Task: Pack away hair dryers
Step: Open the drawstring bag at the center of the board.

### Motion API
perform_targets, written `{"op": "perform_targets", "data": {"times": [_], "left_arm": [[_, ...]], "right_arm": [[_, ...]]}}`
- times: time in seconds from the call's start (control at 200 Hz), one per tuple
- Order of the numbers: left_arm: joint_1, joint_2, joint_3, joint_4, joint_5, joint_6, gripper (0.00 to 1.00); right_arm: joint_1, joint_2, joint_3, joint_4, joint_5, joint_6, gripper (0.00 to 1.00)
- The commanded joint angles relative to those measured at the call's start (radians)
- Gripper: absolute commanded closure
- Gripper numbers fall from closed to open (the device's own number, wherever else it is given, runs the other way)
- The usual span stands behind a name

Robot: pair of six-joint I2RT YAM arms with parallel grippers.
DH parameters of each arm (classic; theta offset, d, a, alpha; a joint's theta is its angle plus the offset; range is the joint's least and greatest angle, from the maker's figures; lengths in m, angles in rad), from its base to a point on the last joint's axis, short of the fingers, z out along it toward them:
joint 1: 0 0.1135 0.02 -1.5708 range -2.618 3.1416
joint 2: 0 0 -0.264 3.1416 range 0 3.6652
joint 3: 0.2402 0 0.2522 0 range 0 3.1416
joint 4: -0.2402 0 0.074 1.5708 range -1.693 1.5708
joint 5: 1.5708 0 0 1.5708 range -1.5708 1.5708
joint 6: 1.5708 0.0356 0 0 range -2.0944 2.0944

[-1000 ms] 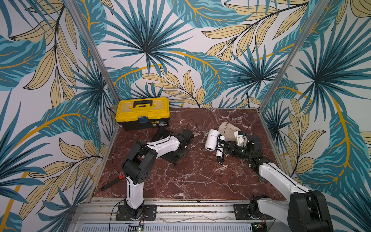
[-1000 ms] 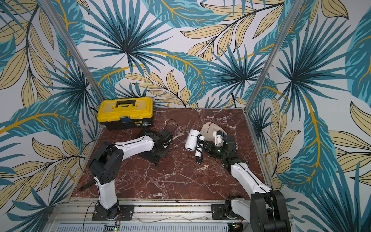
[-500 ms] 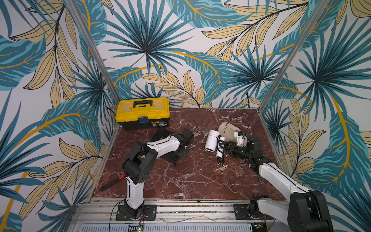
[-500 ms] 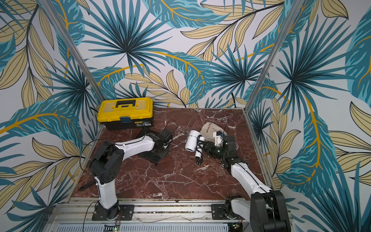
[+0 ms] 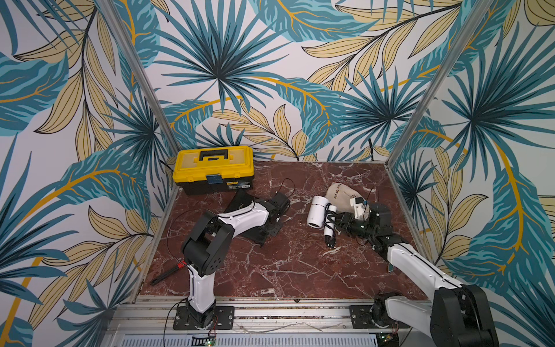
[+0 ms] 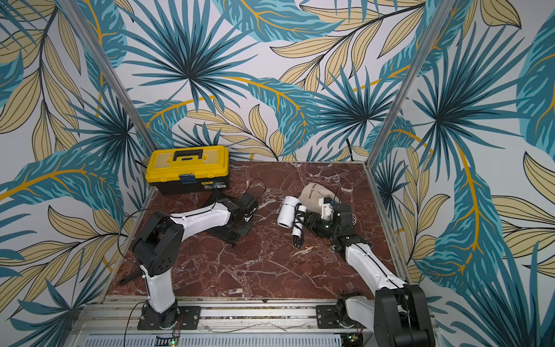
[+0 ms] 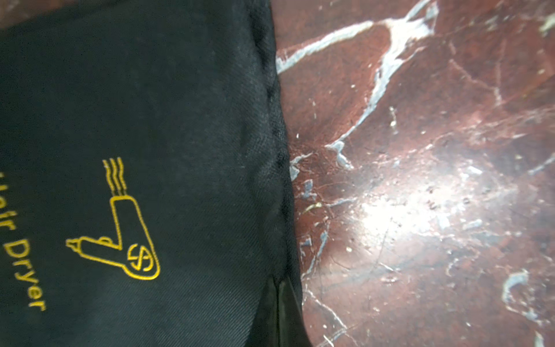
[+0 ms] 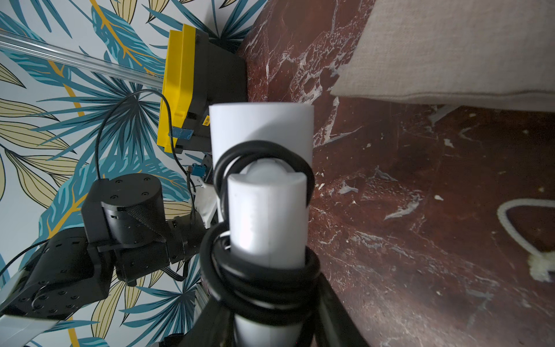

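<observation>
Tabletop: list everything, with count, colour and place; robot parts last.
yellow toolbox: one, yellow and black, back left corner
black bag: one, black with yellow print, left of centre
beige bag: one, beige, back right
white hair dryer: one, white, beside the beige bag
black cord: one, black, round the dryer's handle
thin tool: one, black and red, front left edge
left arm and right arm: two, white and black, front rail
left hand: one, black, shut at the black bag's edge
right hand: one, black, shut on the dryer's handle
</observation>
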State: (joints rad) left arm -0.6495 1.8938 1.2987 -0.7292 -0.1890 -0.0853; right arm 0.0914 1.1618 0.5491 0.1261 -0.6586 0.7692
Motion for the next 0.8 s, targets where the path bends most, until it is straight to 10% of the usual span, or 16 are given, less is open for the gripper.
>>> {"op": "perform_targets", "data": {"times": [0.0,0.796], "left_arm": [[-0.021,-0.058,0.029,0.014,-0.034,0.018,0.98],[-0.11,-0.256,-0.031,0.239,-0.075,0.064,0.99]], "right_arm": [[-0.002,-0.022,0.02,-0.008,-0.029,-0.051,0.88],[0.156,0.013,-0.087,0.135,-0.236,0.059,0.89]]}}
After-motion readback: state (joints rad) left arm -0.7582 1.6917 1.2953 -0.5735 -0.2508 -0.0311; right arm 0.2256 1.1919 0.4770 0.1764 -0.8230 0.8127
